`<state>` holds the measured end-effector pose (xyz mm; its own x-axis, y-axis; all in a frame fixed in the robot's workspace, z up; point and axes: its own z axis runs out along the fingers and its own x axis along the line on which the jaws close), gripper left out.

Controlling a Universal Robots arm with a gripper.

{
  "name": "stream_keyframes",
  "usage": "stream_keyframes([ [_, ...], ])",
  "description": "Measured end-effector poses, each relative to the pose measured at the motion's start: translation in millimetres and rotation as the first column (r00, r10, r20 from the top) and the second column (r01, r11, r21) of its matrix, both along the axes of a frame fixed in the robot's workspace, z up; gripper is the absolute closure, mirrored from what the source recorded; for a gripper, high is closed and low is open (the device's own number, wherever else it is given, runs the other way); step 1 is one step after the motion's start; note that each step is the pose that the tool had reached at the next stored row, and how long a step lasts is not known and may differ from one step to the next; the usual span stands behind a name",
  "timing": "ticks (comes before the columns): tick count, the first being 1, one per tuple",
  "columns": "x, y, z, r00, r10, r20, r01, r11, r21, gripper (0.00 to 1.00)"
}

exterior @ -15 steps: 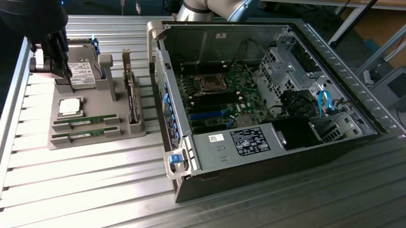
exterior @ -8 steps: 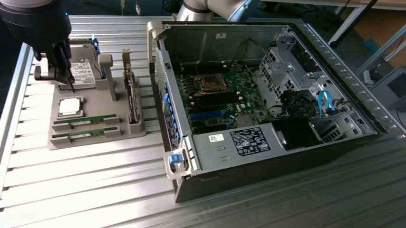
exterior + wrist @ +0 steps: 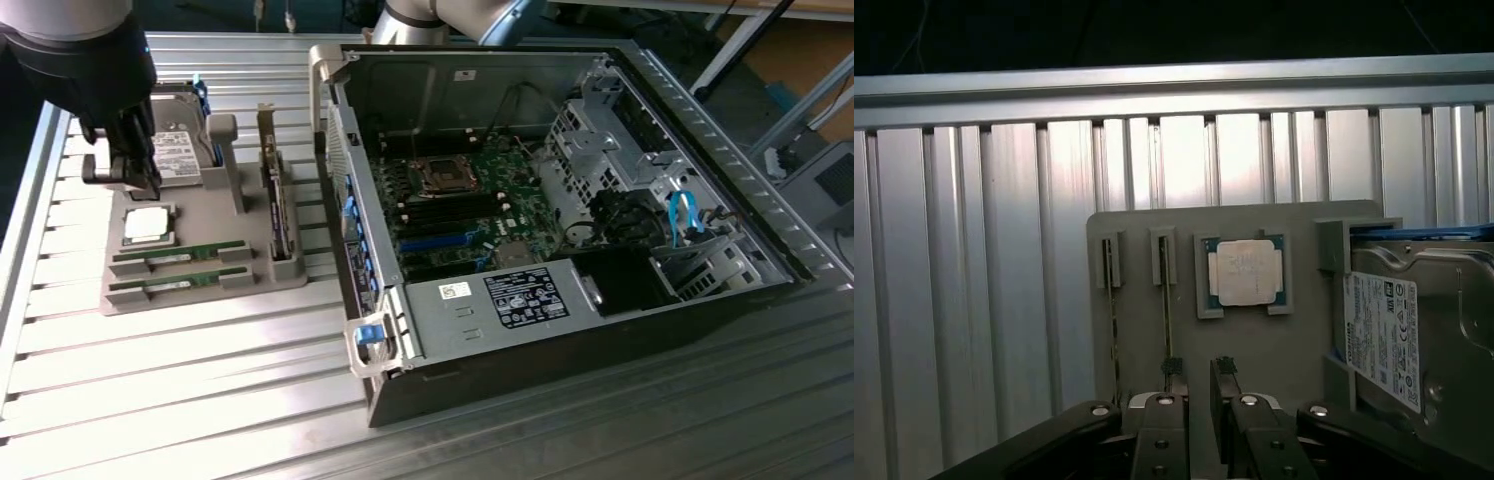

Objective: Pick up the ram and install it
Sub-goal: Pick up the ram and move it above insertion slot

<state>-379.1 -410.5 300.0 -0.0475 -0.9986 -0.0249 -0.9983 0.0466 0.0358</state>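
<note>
End effector [image 3: 1198, 372] wide open, empty, near ram [image 3: 1166, 300].

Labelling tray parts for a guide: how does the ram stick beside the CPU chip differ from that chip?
The ram stick is long, narrow and green; the CPU chip is square and silver-topped. The ram stick stands on edge between two end holders; the CPU chip lies flat. Both sit on the grey tray.
</note>
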Motion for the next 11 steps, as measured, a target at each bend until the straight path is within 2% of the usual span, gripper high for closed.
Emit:
stream_keyframes([
  [5, 0.0, -0.4, -12.2, 1.0, 0.0, 0.0, 0.0, 1.0, 0.0, 0.76],
  [11, 0.0, -0.7, -22.3, 1.0, 0.0, 0.0001, 0.0, 1.0, 0.0001, 0.76],
])
